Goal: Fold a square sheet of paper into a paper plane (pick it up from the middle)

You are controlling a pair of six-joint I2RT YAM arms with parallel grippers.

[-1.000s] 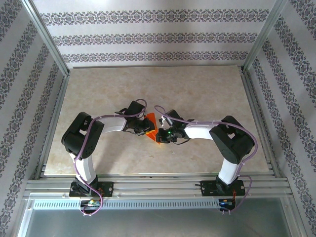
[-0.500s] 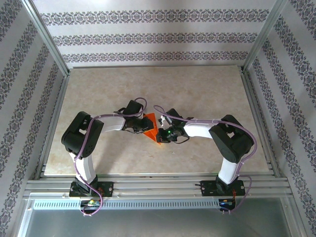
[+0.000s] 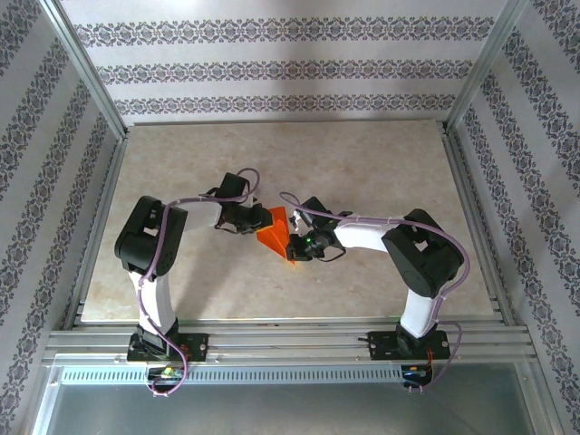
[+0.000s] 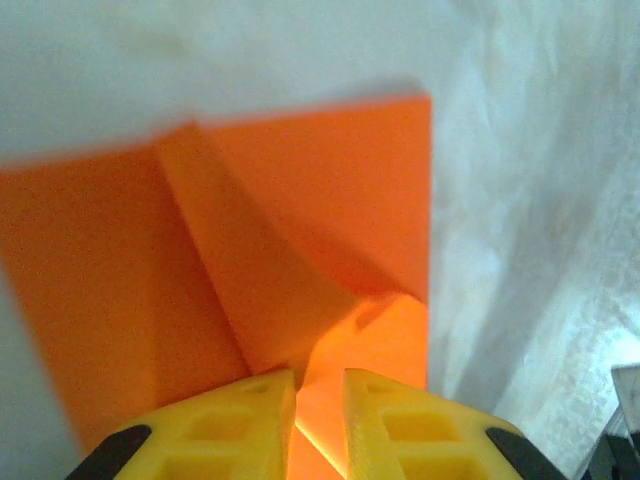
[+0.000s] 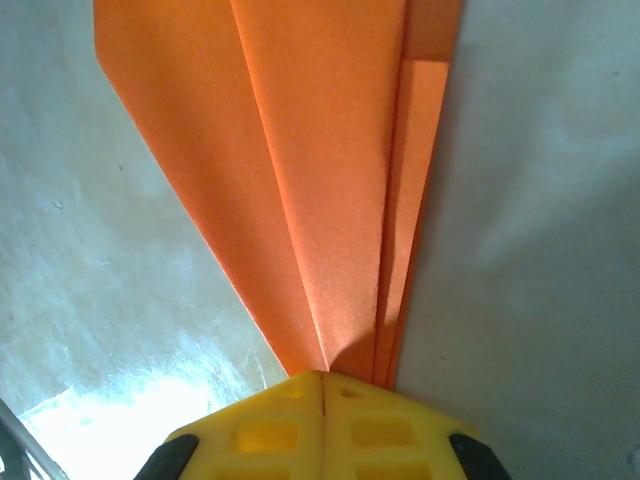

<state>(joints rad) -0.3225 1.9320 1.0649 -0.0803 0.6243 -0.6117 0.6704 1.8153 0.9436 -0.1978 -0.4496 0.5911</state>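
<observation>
The orange-red paper [image 3: 274, 232] lies folded into a narrow creased shape at the table's middle, between both grippers. My right gripper [image 3: 295, 246] is shut on its pointed end. In the right wrist view the paper [image 5: 320, 150] fans out from the closed yellow fingertips [image 5: 323, 385] in several layered pleats. My left gripper [image 3: 251, 220] sits at the paper's left edge. In the left wrist view its yellow fingers [image 4: 380, 420] stand slightly apart, and a raised flap of the paper [image 4: 300, 230] runs into the narrow gap of the gripper [image 4: 320, 400].
The beige marbled table [image 3: 362, 163] has bare room behind and on both sides of the arms. Aluminium frame rails [image 3: 290, 335] run along the near edge. Patterned walls [image 3: 290, 72] close the back and sides.
My left gripper has drawn back to the left and up, so more of the paper's left part shows. The right gripper has held its place on the paper.
</observation>
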